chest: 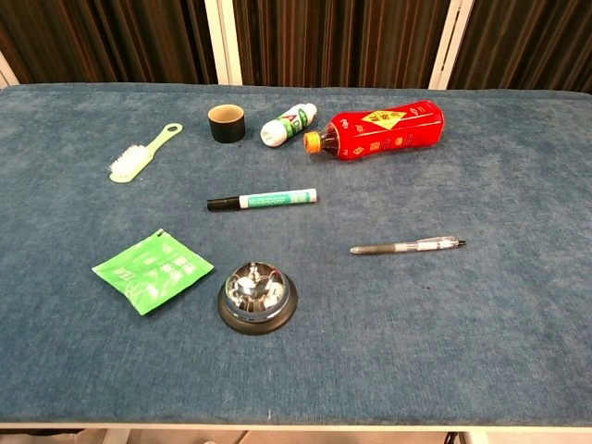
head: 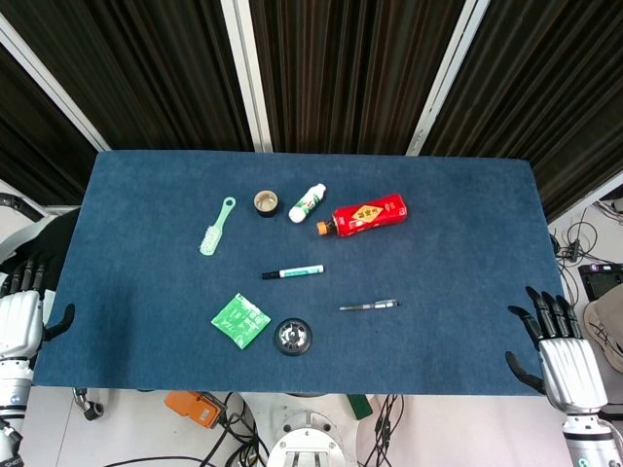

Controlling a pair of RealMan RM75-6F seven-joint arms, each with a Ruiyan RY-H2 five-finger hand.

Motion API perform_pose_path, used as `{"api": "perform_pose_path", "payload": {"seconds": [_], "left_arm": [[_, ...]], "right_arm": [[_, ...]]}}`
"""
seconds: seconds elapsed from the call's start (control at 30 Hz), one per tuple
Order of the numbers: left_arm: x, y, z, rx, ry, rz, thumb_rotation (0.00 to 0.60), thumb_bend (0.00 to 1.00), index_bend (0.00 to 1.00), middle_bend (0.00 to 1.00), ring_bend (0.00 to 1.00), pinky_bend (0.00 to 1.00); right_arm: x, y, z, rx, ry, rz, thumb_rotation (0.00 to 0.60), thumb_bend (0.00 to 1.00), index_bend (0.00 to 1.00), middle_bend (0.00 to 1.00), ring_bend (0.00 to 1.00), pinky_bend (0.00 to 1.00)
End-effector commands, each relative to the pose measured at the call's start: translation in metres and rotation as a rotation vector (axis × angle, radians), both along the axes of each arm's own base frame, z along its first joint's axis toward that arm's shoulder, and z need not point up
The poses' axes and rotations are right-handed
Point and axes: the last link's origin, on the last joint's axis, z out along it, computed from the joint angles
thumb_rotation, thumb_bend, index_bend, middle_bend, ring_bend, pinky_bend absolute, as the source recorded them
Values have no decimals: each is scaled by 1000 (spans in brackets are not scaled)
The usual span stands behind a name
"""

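both hands open off the desk corners, things lying untouched

head view: the left hand (head: 19, 326) sits just off the near left corner of the desk (head: 458, 243), fingers (head: 27, 277) apart and holding nothing. the right hand (head: 563, 355) sits off the near right corner, its fingers (head: 550, 309) also spread and empty. the thing nearest the right hand is the pen (head: 370, 305), lying flat, well apart from it. the thing nearest the left hand is the green packet (head: 240, 320), also well apart from it, with the bell (head: 292, 336) just beside the packet. farther back lie the marker (head: 292, 272), the brush (head: 216, 227), the small cup (head: 266, 203), the white bottle (head: 307, 203) and the red bottle (head: 368, 215), both bottles on their sides.

chest view: neither hand shows. the pen (chest: 407, 246) lies right of centre. the green packet (chest: 151, 270) lies near left, the bell (chest: 258, 294) just right of it. the marker (chest: 262, 200) lies in the middle. along the back stand the brush (chest: 143, 154), the small cup (chest: 227, 123) upright, the white bottle (chest: 286, 124) and the red bottle (chest: 379, 129), close together.
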Motion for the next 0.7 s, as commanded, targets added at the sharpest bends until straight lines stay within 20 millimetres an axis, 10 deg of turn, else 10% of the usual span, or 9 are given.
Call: {"api": "perform_pose_path", "payload": {"seconds": [0.03,0.7], "left_arm": [[0,0,0,0,-1,2,600,344,73,0,66,132],[0,-1,1,-6,-30,9,600,344,73,0,66,132]], "right_arm": [[1,-15,-17,41,20,40,600,459,331,80,76,0],[52,-120,-128,323,76,132,600,459,444,80,99,0]]}}
